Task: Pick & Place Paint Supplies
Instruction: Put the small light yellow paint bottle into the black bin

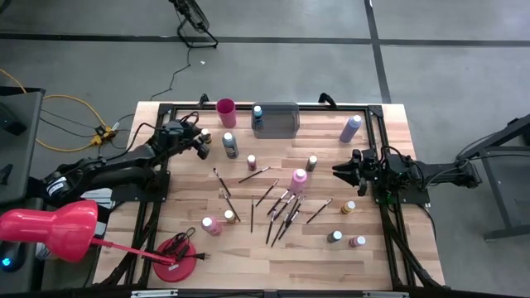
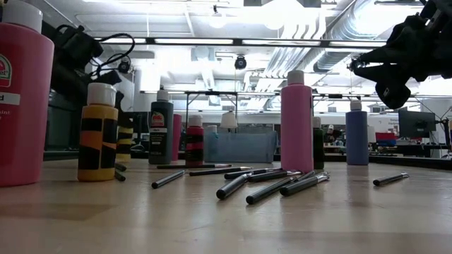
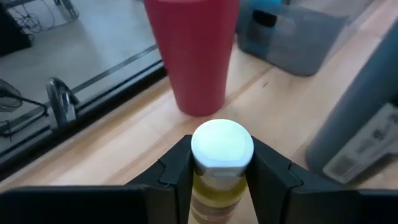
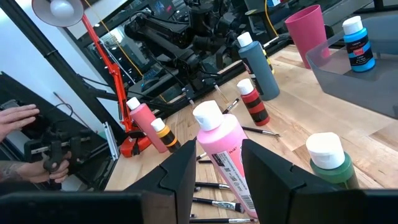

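Near the bench's far-left corner, the left end effector [image 1: 204, 141] is down over a small yellow bottle [image 3: 219, 168] with a white cap, one finger [image 3: 177, 171] on each side, touching or almost touching it; can't tell if the grasp is firm. Bottle stands upright just beside the pink cup [image 1: 226, 112], dark grey bottle [image 1: 230, 145] close by. Grey tray [image 1: 281, 117] sits at the far edge with a blue bottle [image 1: 257, 115] in it. Right end effector [image 1: 341, 171] hangs above the bench near the right edge, fingers partly apart, nothing between them. Tall pink bottle [image 1: 299, 180] stands mid-bench with dark-handled brushes [image 1: 281, 211] scattered around it. Lavender bottle [image 1: 351, 127] is toward the far-right corner. Another pink bottle [image 1: 211, 225] and a striped yellow one [image 1: 229, 217] are toward the near-left. Small bottles near the right edge, one yellow [image 1: 349, 207], one dark [image 1: 334, 237], one pinkish [image 1: 357, 242]. Green bottle [image 4: 331, 162] and red-striped bottle [image 4: 253, 101] show in the right wrist view. A person's hand [image 4: 15, 118] shows beyond the bench's left side.
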Robot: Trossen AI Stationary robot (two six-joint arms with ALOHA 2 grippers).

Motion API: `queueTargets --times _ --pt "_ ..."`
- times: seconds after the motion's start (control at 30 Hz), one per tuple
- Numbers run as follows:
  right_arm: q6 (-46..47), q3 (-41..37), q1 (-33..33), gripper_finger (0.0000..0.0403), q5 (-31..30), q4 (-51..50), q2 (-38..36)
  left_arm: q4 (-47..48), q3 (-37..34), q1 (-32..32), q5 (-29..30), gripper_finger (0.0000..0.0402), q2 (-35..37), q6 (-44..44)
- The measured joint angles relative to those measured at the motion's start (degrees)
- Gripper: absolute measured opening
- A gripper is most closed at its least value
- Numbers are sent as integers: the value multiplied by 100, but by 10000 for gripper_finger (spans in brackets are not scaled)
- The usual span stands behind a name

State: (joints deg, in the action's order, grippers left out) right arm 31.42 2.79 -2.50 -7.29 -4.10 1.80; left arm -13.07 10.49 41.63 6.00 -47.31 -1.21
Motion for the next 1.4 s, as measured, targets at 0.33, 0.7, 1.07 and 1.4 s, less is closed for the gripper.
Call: queueTargets --times 0.33,0.7,1.07,1.4 --pt "0 0 -2 123 0 0 2 133 1270 -2 -349 113 0 -458" --pt "2 2 0 123 0 0 0 712 3253 -37 -1424 113 -1301 -909" --pt "0 2 -1 123 0 0 2 657 4614 -751 -1688 113 -3353 -1029" --pt "0 2 0 123 0 1 2 328 4951 -863 -1496 113 -4601 -683"
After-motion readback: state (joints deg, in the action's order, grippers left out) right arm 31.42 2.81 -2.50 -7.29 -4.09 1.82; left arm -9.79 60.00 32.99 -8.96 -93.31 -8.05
